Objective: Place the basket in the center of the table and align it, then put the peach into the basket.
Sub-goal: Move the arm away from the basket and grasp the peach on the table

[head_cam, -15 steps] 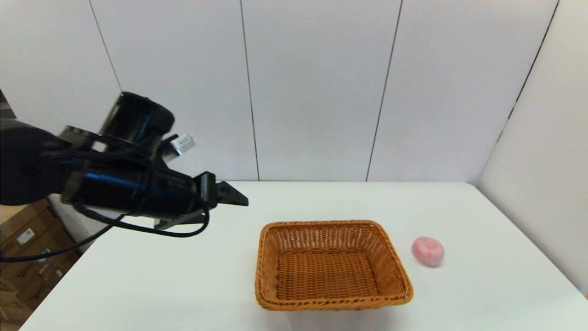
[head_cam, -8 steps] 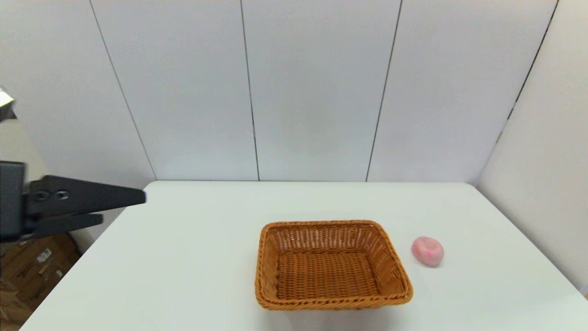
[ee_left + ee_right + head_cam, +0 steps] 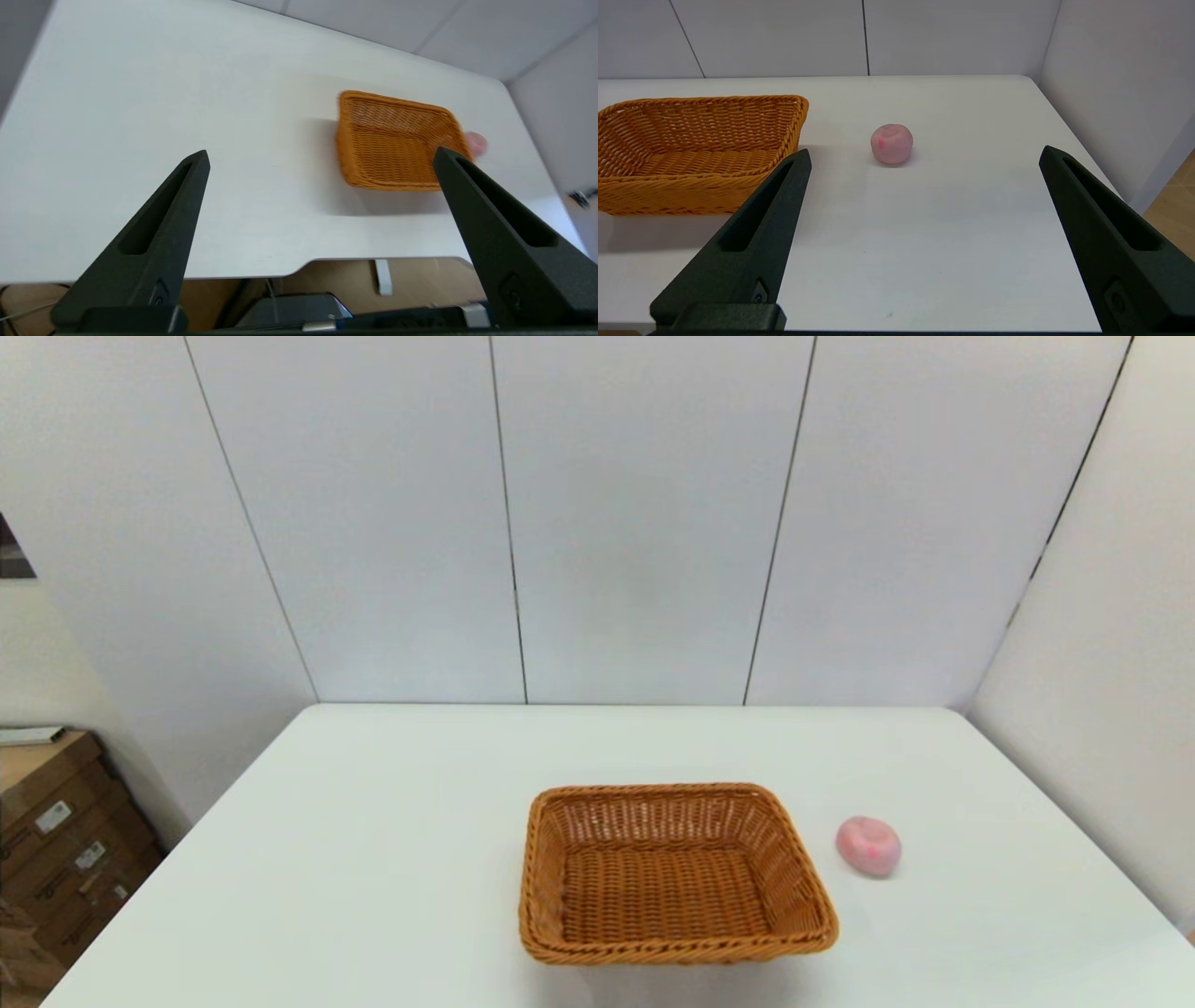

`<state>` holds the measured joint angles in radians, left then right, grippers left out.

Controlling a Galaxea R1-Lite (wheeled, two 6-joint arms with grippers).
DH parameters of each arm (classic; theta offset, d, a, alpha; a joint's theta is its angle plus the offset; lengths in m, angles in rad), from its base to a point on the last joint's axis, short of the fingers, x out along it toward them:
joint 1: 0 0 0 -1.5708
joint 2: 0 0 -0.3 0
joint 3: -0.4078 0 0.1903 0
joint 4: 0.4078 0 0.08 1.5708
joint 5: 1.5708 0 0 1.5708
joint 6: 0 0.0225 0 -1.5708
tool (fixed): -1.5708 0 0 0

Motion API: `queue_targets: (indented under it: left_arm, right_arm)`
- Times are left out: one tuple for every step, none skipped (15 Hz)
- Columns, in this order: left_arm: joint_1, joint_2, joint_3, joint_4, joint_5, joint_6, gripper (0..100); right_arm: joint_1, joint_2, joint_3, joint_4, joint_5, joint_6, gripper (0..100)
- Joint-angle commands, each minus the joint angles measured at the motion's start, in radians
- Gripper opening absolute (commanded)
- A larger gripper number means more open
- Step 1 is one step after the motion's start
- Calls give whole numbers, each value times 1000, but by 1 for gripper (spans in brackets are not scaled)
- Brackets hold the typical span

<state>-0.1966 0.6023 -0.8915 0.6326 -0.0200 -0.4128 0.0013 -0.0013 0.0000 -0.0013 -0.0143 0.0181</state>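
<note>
White table (image 3: 373, 859) | wicker basket (image 3: 672, 877) empty | pink blotchy peach (image 3: 868, 846) beside | both tools wide

White wall panels (image 3: 635, 523) with thin dark seams stand behind the worktop, and another panelled wall (image 3: 1102, 663) closes the right side. Stacked cardboard boxes (image 3: 56, 831) with white labels sit low at far left.

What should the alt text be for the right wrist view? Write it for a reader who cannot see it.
A pink peach sits alone on the white table, beyond the open right end effector, which holds nothing. An empty orange wicker basket stands on the table beside the peach, apart from it.
</note>
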Motion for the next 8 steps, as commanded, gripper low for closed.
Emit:
queue_targets:
  left_arm:
    - [108, -299, 236, -25, 77, 83, 100]
    - [134, -334, 259, -25, 75, 101, 100]
    - [163, -358, 275, -25, 74, 118, 100]
    - [189, -389, 293, -25, 69, 137, 100]
    - [201, -420, 325, -28, 71, 167, 100]
    - [200, -461, 368, -42, 72, 200, 100]
    - [197, -506, 434, -73, 71, 209, 100]
    - [197, -536, 513, -111, 75, 210, 100]
  right_arm:
    - [0, 1, 0, 0, 0, 0, 100]
    - [0, 1, 0, 0, -1, 0, 100]
    - [0, 1, 0, 0, 0, 0, 100]
    - [0, 1, 0, 0, 0, 0, 100]
    - [0, 1, 0, 0, -1, 0, 100]
    - [0, 1, 0, 0, 0, 0, 100]
    - [0, 1, 0, 0, 0, 0, 100]
    - [0, 1, 0, 0, 0, 0, 100]
